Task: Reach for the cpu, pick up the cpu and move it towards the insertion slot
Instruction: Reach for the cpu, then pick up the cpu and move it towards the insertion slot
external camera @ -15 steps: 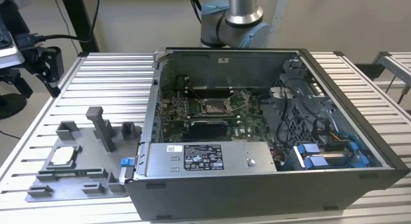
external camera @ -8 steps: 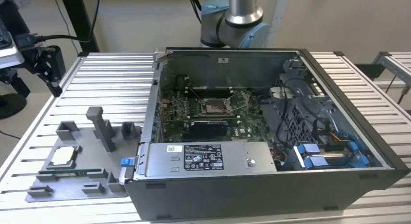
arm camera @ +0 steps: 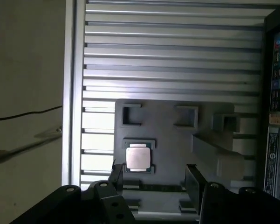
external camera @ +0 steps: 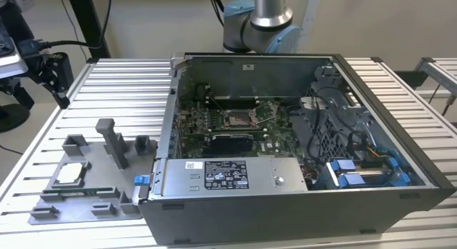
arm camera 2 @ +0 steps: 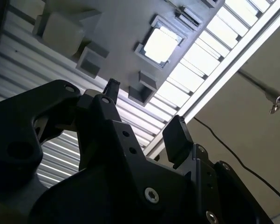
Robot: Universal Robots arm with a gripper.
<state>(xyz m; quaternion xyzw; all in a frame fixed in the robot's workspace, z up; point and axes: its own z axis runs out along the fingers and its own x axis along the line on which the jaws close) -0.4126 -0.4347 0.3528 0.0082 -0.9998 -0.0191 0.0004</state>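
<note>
Cpu (external camera: pixel 69 175): lies flat in a recess of the grey tray (external camera: pixel 77 213), at the exterior view's left, outside the case (external camera: pixel 286 214); nothing touches it.
Slot (external camera: pixel 239 118): on the green board inside the case, well apart from the cpu (dark centre showing, so judged vacant).
Gripper (arm camera: pixel 153 179): in the first wrist view it hangs over the tray, apart from it; the cpu shows ahead of the fingertips (arm camera: pixel 115 173), nearer one than the other.
Jaws: spread wide, holding nothing and touching nothing.
Done: the reach is judged partly made, the gripper being above the tray.
Left: closing on the cpu, lifting it, carrying it to the slot.
</note>
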